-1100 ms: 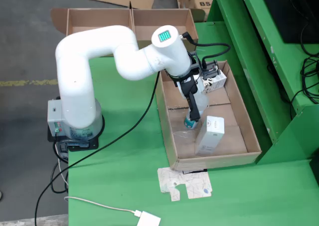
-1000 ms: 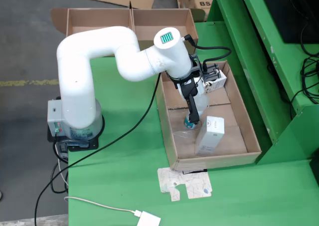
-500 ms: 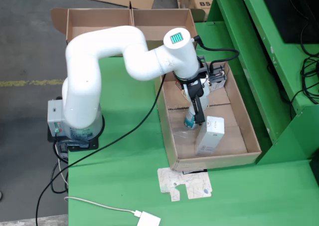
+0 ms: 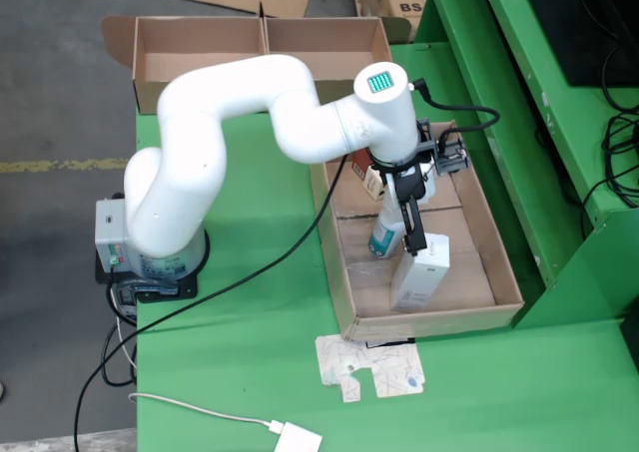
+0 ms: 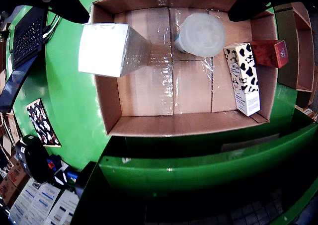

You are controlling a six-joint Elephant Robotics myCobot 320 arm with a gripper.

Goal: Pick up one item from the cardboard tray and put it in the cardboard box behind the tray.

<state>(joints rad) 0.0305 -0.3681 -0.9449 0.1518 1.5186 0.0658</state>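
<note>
The cardboard tray (image 4: 481, 234) lies on the green table and holds a white box (image 4: 420, 271), a clear bottle with a teal label (image 4: 382, 236) and a small red-brown carton (image 4: 374, 182). My gripper (image 4: 411, 227) hangs over the tray, between the bottle and the white box. In the wrist view the white box (image 5: 112, 49), the bottle's top (image 5: 201, 34), a cow-patterned carton (image 5: 243, 78) and the red carton (image 5: 269, 53) all rest in the tray (image 5: 149, 88). Its dark fingers (image 5: 60, 0) are spread wide, and my gripper (image 5: 156, 0) is open and holds nothing.
A two-compartment cardboard box (image 4: 262, 39) stands behind the tray at the table's far edge. A raised green ledge (image 4: 499, 83) runs along the tray's right side. A flat printed card (image 4: 371, 366) and a white adapter (image 4: 298, 439) lie near the front edge.
The arm has reached out and swung right in the overhead view. The gripper moved from over the bottle towards the white box. The wrist now covers the cow-patterned carton and the red-brown carton shows.
</note>
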